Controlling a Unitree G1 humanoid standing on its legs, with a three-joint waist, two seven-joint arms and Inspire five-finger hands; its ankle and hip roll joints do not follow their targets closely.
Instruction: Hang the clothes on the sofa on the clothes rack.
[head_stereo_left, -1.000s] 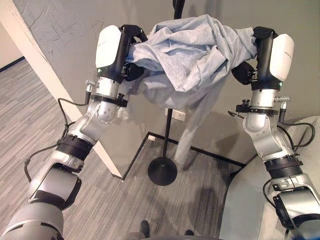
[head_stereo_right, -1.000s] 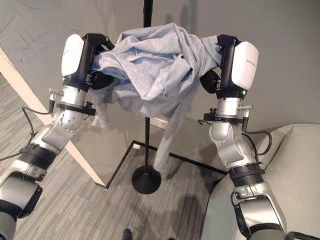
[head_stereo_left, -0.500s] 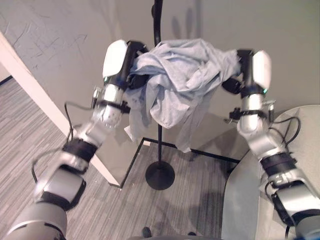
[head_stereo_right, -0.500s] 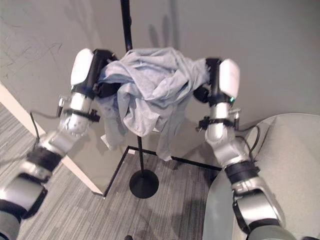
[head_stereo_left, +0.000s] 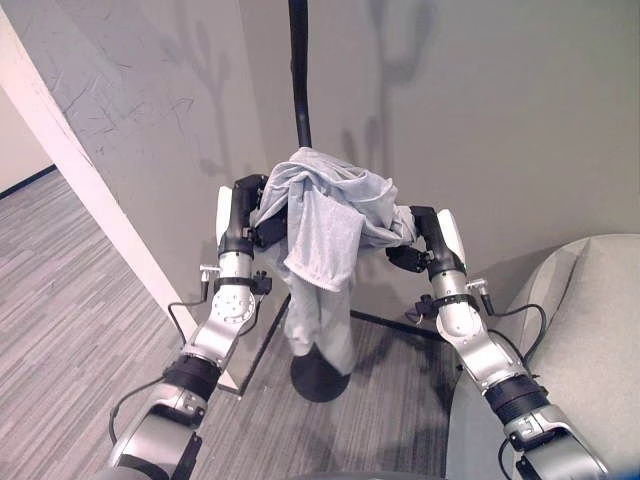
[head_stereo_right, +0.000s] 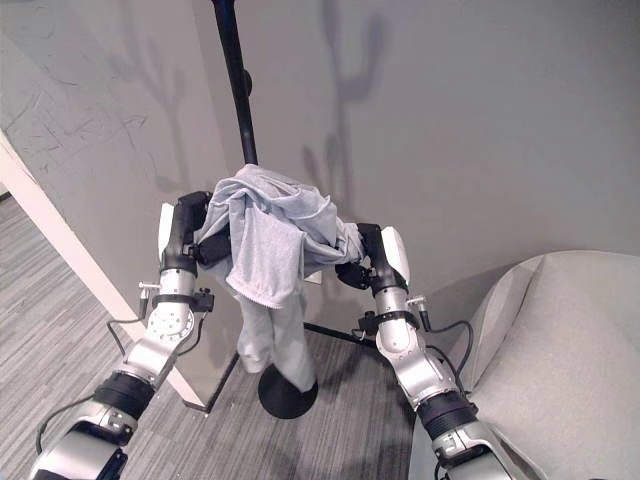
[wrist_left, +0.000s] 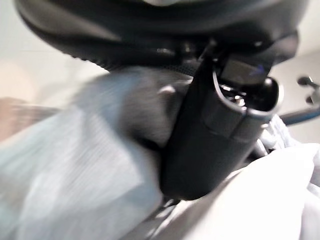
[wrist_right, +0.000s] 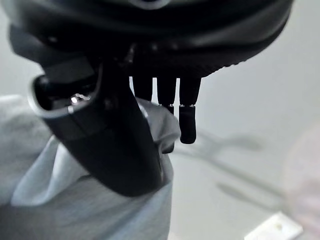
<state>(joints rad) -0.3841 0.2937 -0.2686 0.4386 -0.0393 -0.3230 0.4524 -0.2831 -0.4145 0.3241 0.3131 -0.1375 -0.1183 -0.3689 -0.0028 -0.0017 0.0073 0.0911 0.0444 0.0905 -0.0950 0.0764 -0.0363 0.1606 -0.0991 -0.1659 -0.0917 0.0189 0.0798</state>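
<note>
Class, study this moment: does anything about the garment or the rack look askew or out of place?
Yes. The grey garment is a crumpled bundle held between the left hand and right hand, in front of the rack pole, with one end trailing towards the rack base. Not hung neatly.

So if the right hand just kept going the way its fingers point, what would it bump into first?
Probably the grey wall. The right hand holds the grey garment by its thumb, and its fingers point past the cloth; depth is unclear.
</note>
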